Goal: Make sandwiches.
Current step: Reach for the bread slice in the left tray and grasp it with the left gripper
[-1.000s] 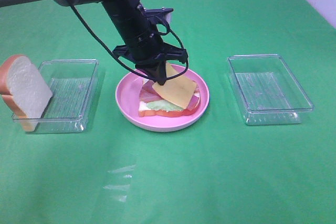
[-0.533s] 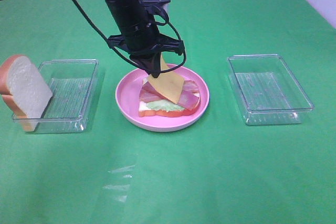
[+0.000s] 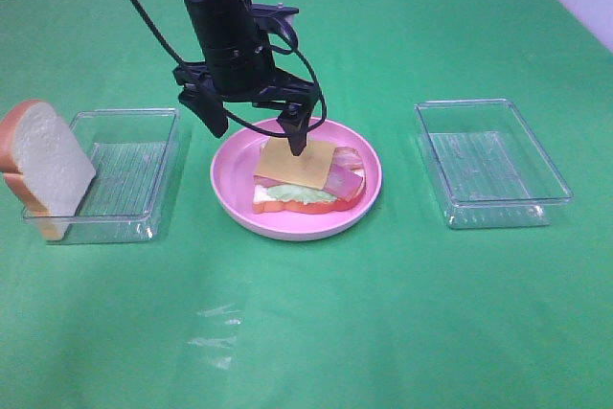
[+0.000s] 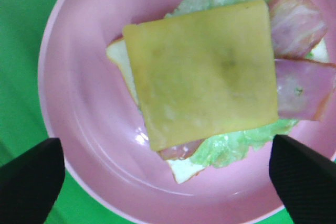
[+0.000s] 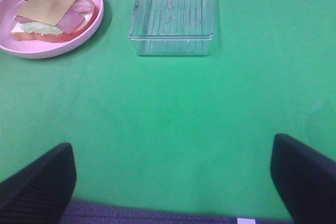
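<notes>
The sandwich (image 3: 308, 179) is being built on the pink plate (image 3: 233, 184) in the middle of the green table (image 3: 383, 313). A yellow cheese slice (image 4: 202, 72) is lying flat on top, over pink bacon strips (image 4: 302, 90), green lettuce (image 4: 236, 142) and a bottom slice of white bread (image 4: 184, 170). No top slice is on the stack yet.

The left claw (image 3: 257, 126) is being held just above the plate with its two fingers spread wide apart, and nothing is being held in it. One fingertip (image 3: 299, 136) is hanging close over the edge of the cheese. The right claw (image 5: 173, 182) is being held wide open too, high over bare table and well away from the food, with nothing between its fingers.

The last bread slice (image 3: 43, 165) is leaning on the end wall of the left clear tray (image 3: 144, 174). It is probably being saved for the top. The right clear tray (image 3: 488, 160) is holding nothing that can be seen.

The bread looks light and a bit squashy (it is a toy), so it should probably be pinched gently across its flat white faces near the top crust. The cheese looks thin and smooth, so the stack could be knocked crooked by a hard push.
</notes>
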Available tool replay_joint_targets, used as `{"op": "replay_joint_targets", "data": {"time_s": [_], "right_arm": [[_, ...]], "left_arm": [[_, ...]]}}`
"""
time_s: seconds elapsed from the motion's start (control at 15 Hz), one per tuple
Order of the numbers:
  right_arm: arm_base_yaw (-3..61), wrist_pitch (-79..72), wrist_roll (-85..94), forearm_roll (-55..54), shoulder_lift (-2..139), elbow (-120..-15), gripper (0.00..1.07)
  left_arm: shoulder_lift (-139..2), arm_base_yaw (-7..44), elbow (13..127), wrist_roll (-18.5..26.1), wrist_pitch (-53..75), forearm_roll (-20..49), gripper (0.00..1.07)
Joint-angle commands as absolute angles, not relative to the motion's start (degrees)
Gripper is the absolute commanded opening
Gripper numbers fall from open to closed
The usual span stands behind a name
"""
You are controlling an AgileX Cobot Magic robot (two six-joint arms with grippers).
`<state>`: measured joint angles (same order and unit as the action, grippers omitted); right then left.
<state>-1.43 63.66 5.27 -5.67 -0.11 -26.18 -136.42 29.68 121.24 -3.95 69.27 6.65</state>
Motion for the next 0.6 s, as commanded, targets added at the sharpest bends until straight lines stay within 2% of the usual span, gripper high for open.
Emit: {"op": "replay_joint_targets", "data": {"time_s": [0.07, 0.4, 0.6], "right_arm": [[-1.49, 63.48, 5.27, -5.79, -1.89, -26.01, 0.97], [-1.49, 63.48, 5.27, -5.79, -1.89, -26.01, 0.97], [-1.49, 63.48, 5.27, -5.79, -1.89, -26.01, 0.97]], "left_arm": [[-134.65, 29.91, 121.64, -3.9, 72.31, 6.42, 1.01], [-127.71, 29.91, 121.41, -5.27, 75.4, 3.9, 1.01], [-118.54, 29.11, 117.11, -7.22, 75.4, 0.69, 1.01]]}}
